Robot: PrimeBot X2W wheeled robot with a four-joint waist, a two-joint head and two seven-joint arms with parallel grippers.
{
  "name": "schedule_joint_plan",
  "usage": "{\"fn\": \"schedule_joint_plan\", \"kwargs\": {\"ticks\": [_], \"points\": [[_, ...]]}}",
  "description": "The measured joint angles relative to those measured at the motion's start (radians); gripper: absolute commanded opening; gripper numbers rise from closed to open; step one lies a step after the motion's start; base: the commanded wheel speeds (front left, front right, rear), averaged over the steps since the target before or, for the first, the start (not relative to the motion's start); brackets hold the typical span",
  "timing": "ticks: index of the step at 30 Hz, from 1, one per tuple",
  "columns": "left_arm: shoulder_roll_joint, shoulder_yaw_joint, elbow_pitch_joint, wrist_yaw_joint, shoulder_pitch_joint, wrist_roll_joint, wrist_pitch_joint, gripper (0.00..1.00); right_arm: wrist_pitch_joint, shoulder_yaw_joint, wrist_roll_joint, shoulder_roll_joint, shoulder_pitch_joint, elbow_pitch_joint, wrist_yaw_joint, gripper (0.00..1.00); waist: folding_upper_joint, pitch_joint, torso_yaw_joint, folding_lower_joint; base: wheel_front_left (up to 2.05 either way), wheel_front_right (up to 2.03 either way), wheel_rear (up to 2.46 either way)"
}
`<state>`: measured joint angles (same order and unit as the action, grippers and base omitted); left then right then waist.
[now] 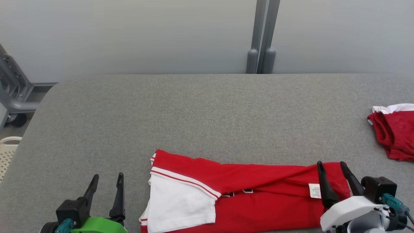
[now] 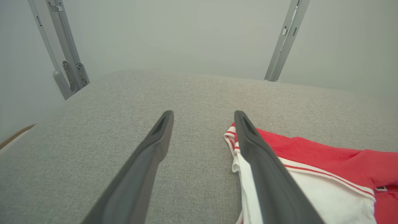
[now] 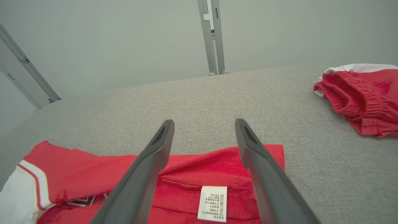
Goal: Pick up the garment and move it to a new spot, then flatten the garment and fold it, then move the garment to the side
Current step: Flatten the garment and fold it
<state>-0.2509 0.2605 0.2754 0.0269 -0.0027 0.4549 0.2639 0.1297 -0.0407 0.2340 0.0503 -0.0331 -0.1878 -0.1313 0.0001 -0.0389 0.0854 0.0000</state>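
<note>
Head view: red garment [image 1: 258, 194] at near edge of table [image 1: 194, 113], open grey surface beyond; left end effector [image 1: 108, 175] and right end effector [image 1: 331, 163] spread wide, empty.

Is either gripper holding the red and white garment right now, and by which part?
Nothing is held. The left gripper is open beside the garment; the right gripper is open over the end with the label, no cloth pinched.

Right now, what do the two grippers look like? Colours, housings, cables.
Left gripper: two long, dark, tapered fingers on a black base, with a green housing and a teal connector. Right gripper: same dark fingers, a white housing, a black block beside it, a teal connector and thin dark cables.
</note>
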Motion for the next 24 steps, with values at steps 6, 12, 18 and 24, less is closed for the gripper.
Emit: {"fn": "schedule_joint_plan", "kwargs": {"ticks": [6,12,18,24], "points": [[0.009,0.005,-0.005,-0.01,0.006,-0.01,0.0,1.0,-0.18,-0.082,-0.085,-0.005,0.001,0.001,0.0,1.0,0.0,0.01,0.0,0.0,0.0,0.0,0.0],[0.029,0.018,-0.003,-0.019,0.023,-0.018,0.0,1.0,-0.461,-0.203,-0.142,-0.001,-0.002,0.06,0.0,1.0,0.0,0.035,0.002,0.0,0.0,0.0,0.0],[0.039,0.017,0.008,-0.036,0.013,-0.017,0.0,1.0,-0.584,-0.232,-0.165,-0.001,0.002,0.101,0.0,1.0,0.0,0.069,0.01,0.0,0.0,0.0,0.0],[0.046,0.012,0.013,-0.046,-0.009,-0.018,0.0,1.0,-0.628,-0.23,-0.164,-0.001,0.013,0.099,0.0,1.0,0.0,0.101,0.02,0.0001,0.0,0.0,0.0]]}}
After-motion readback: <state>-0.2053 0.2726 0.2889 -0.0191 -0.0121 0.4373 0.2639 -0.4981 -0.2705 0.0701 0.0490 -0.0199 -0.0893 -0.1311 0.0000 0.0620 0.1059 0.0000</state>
